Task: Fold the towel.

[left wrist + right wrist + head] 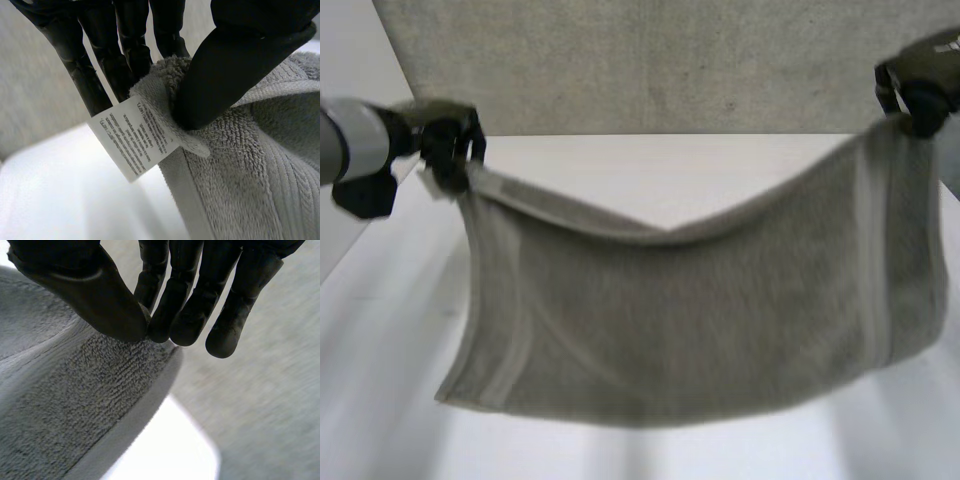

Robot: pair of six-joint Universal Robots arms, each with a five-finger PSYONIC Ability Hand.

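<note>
Hanging over the white table (370, 400), the grey towel (700, 320) sags between the two hands, and I cannot tell whether its lower edge touches it. At the left, the left hand (448, 150) pinches one top corner, thumb clamped against the fingers (131, 45) just beside a white care label (135, 137). The middle droops in a deep curve, so I judge it soft, limp and thick, with some weight and a grippy pile, nothing fragile. At the right, the right hand (105, 300) nips the other top corner between thumb and fingertips. Corners and hemmed edges look the surest places to hold.
</note>
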